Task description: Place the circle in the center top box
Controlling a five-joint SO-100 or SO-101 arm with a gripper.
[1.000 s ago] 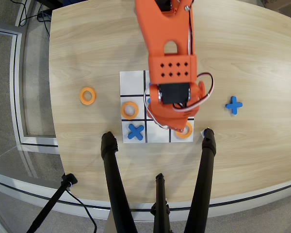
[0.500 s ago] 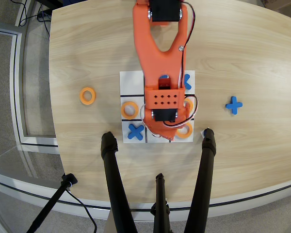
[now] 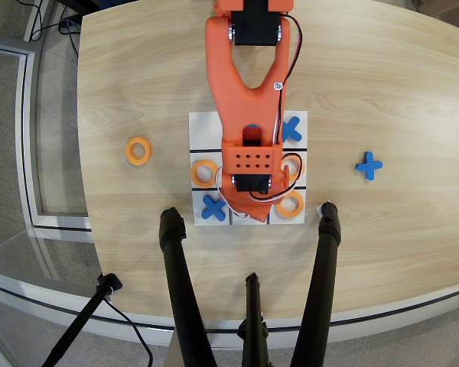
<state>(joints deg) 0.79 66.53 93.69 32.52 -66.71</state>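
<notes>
Over the board [image 3: 208,122] the arm [image 3: 249,92] reaches from the far edge, gripper [image 3: 249,218] at the middle cell [image 3: 249,219] of the near row; the jaws and any held circle are hidden. Bare table [image 3: 382,84] lies left and right; a spare ring [image 3: 138,151] sits left, a cross [image 3: 369,165] right.

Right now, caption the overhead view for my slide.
Orange arm reaches over the tic-tac-toe board, covering its middle column.

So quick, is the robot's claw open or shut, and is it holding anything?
End effector: cannot be told. It sits low over the board, hidden beneath the arm's own orange body, so neither its opening nor any held piece shows.
</notes>
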